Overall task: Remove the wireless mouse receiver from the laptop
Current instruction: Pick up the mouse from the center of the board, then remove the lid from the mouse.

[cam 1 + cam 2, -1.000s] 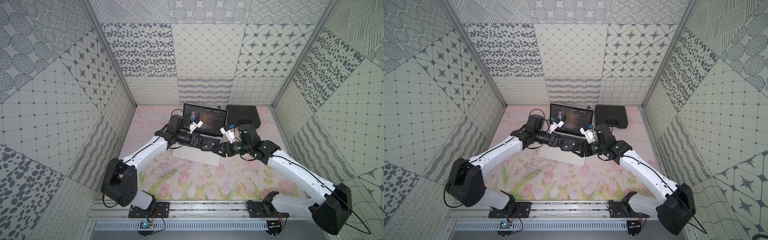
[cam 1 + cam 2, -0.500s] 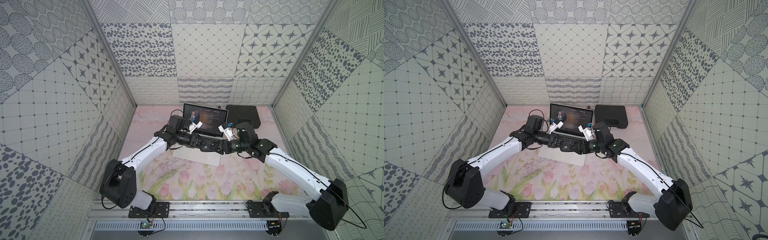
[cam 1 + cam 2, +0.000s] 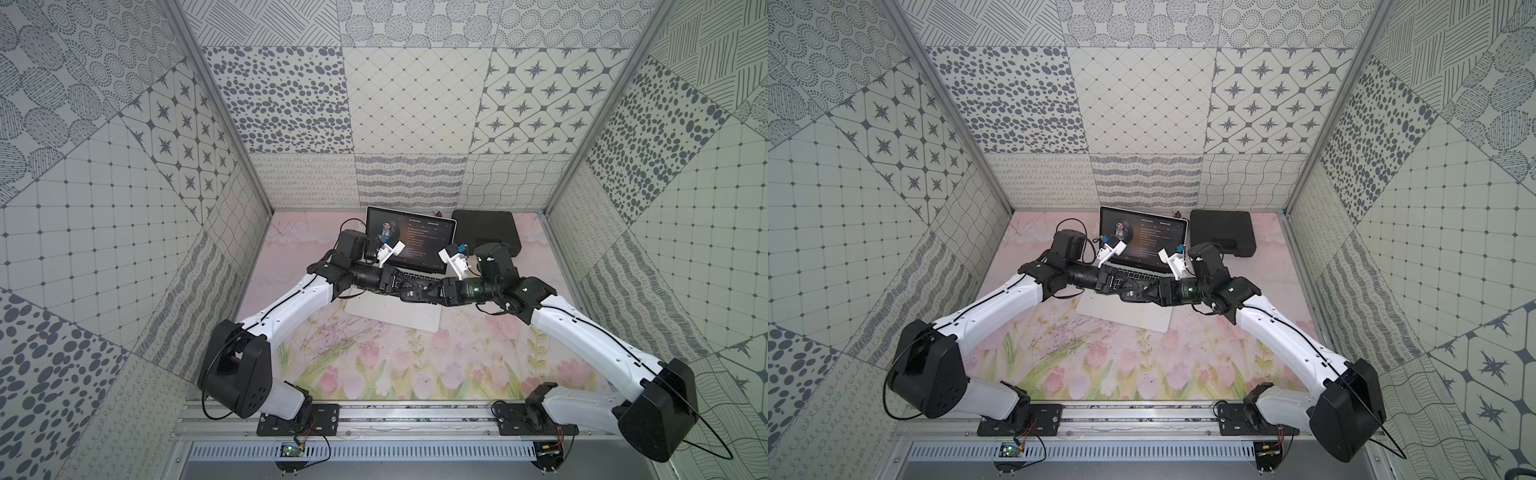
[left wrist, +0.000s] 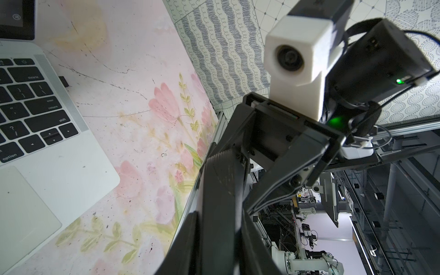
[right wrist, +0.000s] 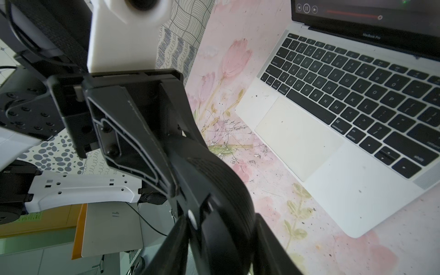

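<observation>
Right gripper (image 3: pixel 415 293) still over laptop's (image 3: pixel 392 322) keyboard, tips still overlapping left gripper's (image 3: pixel 409 287) tips there. Right wrist lifted slightly toward laptop's screen, forearm lying flatter. Right jaws narrower than a second ago, straddling black rounded thing (image 5: pixel 219 202) above laptop's front edge, with a gap showing at one finger

The laptop (image 3: pixel 395 321) is slim and silver with black keys. It stands open and slightly askew near the back of the flowered mat (image 3: pixel 374 374), its dark screen showing a round portrait and text lines. The receiver (image 4: pixel 63 81), a tiny black stub, sticks out of the laptop's side edge beside the delete key, plugged in.
</observation>
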